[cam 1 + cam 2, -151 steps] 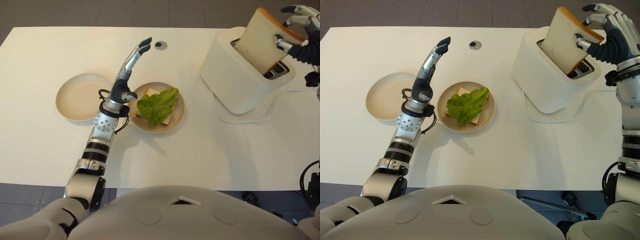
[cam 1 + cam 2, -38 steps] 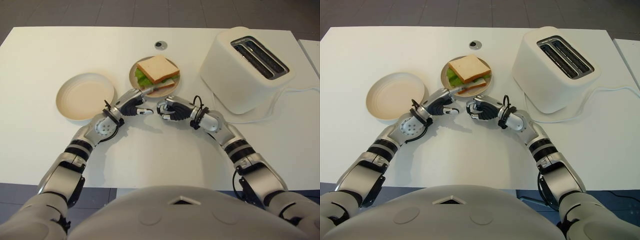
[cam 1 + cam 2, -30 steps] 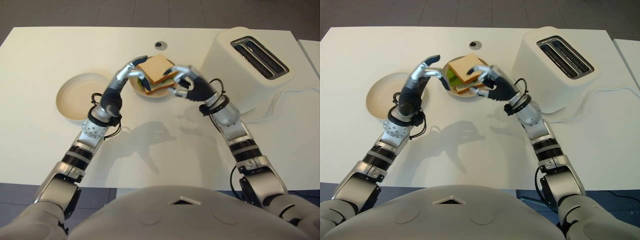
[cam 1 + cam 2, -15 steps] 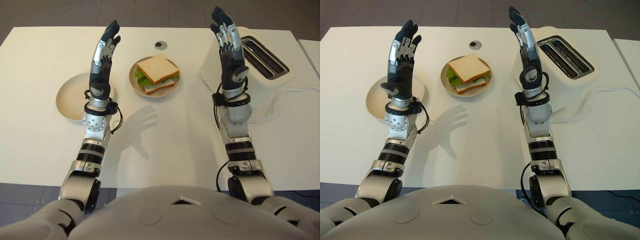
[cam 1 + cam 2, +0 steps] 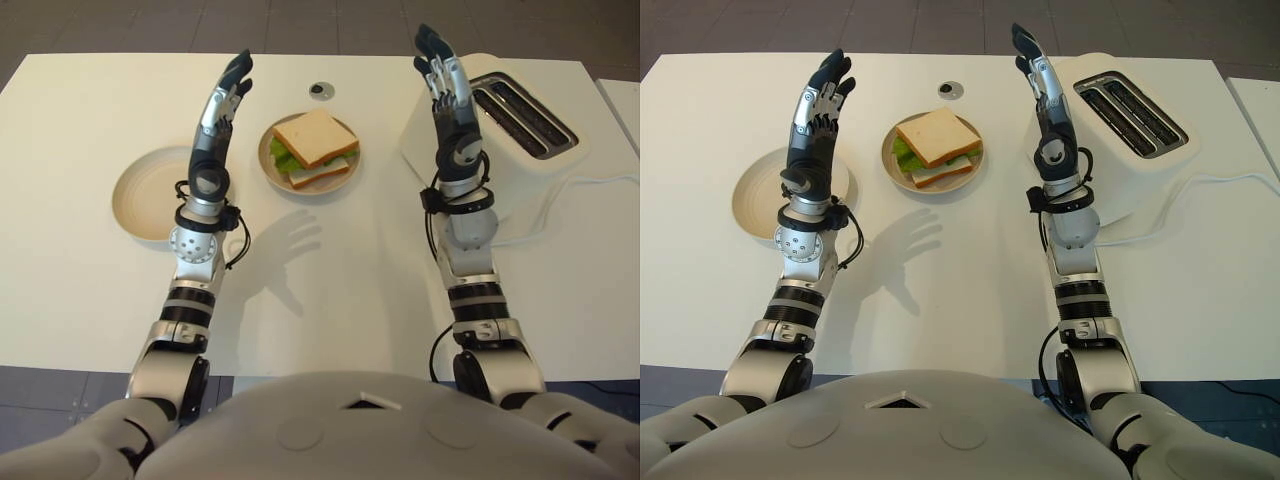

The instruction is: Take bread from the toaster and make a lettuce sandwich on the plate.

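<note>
Silver and black, the left robot hand (image 5: 215,125) stands raised to the left of the sandwich plate (image 5: 340,186). It is released, its fingers stretched straight and pointing up and away from the robot, and it holds and touches nothing. The right robot hand (image 5: 450,105) is raised in the same way to the right of that plate. Its fingers are likewise extended and empty, and its fingertips show against the floor past the table's far edge, left of the toaster. Both forearms rise from the near part of the white surface (image 5: 330,290), one on each side of the plate.

Between the two hands, the sandwich (image 5: 315,138) lies on the sandwich plate. Green lettuce (image 5: 283,155) shows along its left edge under the top slice, and a lower slice (image 5: 322,178) peeks out on the near side. The top slice sits slightly askew on the lower one.

Left of the sandwich plate lies a bare plate (image 5: 125,190), near it but apart, with its right rim partly covered by the left wrist. Right of the sandwich plate, behind the right robot hand, stands the white toaster (image 5: 530,165), its two slots facing up. A white cord (image 5: 605,180) runs from it toward the right edge. Just beyond the sandwich plate a small round fitting (image 5: 321,90) is set in the surface, perhaps a cable port; it is too small to tell.
</note>
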Tool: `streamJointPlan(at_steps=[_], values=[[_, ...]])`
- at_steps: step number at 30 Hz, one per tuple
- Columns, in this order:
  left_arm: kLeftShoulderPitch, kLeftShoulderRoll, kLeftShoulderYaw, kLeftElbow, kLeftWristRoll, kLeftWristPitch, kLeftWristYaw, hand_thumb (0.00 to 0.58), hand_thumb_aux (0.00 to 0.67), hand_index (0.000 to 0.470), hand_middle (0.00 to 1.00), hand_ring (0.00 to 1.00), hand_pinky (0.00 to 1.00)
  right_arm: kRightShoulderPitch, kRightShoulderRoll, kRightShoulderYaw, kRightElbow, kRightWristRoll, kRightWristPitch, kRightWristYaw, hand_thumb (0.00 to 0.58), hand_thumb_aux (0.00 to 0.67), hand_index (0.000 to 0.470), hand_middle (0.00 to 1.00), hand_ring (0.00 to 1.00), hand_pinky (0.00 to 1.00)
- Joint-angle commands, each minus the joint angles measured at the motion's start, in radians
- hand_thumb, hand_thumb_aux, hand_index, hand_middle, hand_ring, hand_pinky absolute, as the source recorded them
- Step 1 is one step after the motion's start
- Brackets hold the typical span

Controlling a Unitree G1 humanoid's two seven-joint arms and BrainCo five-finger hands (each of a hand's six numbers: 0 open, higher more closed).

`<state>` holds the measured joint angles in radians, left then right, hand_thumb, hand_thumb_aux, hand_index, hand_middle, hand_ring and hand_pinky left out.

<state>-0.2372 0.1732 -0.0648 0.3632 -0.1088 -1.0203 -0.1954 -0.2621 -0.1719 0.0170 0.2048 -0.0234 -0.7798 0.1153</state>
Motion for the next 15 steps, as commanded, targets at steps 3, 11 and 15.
streamJointPlan(at_steps=[3,11,15], values=[[-0.003,-0.029,-0.003,0.039,0.0,-0.005,-0.029,0.0,0.0,0.0,0.0,0.0,0.0,-0.004,0.01,-0.003,0.02,-0.023,-0.006,-0.009,0.0,0.0,0.0,0.0,0.0,0.0],[-0.001,-0.034,0.004,0.044,0.002,-0.003,-0.05,0.0,0.0,0.0,0.0,0.0,0.0,-0.005,0.007,-0.002,0.027,-0.031,-0.009,-0.007,0.0,0.0,0.0,0.0,0.0,0.0],[0.0,-0.035,0.006,0.045,-0.002,-0.004,-0.059,0.0,0.0,0.0,0.0,0.0,0.0,-0.009,0.007,-0.009,0.033,-0.036,-0.004,-0.017,0.0,0.0,0.0,0.0,0.0,0.0]])
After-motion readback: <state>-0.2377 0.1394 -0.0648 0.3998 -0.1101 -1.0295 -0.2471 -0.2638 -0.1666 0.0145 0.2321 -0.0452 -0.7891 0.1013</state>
